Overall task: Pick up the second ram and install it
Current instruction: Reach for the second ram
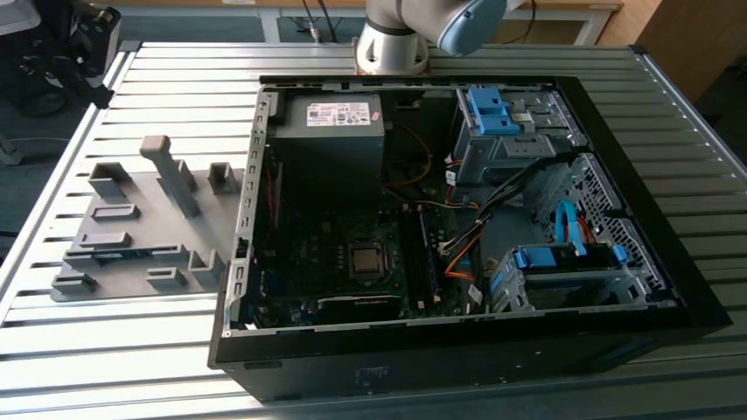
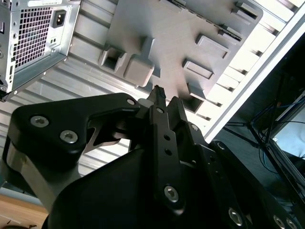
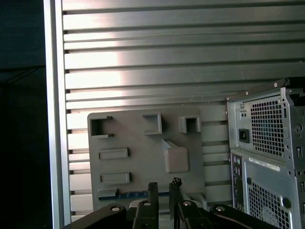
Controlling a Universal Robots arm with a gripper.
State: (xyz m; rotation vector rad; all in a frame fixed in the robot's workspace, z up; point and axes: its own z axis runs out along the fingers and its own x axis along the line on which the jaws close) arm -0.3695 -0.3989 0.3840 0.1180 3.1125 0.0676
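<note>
End effector (image 3: 164,187) empty, jaws slightly spread, above grey holder plate (image 3: 143,157); second ram (image 3: 125,194) slotted below, long axis along jaw-opening direction.

Mostly grey and black here, with a few pops of blue

The table (image 1: 140,350) is silvery metal with a ribbed stripe pattern running across it. The holder plate (image 1: 152,223) is flat matte grey all over, and the second ram (image 3: 133,194) shows up as a thin dark blue strip in the first wrist view. The PC case (image 1: 467,367) is black outside, with a dark green board (image 1: 292,280), bright blue drive brackets (image 1: 491,109), a blue cable (image 1: 568,232) and orange wires (image 1: 457,265) inside. Its back panel (image 3: 269,129) is light grey with a dotted mesh pattern. The tool (image 3: 164,185) is black with silver screws, and the arm (image 1: 467,22) is silver-grey with a pale blue cap.
</note>
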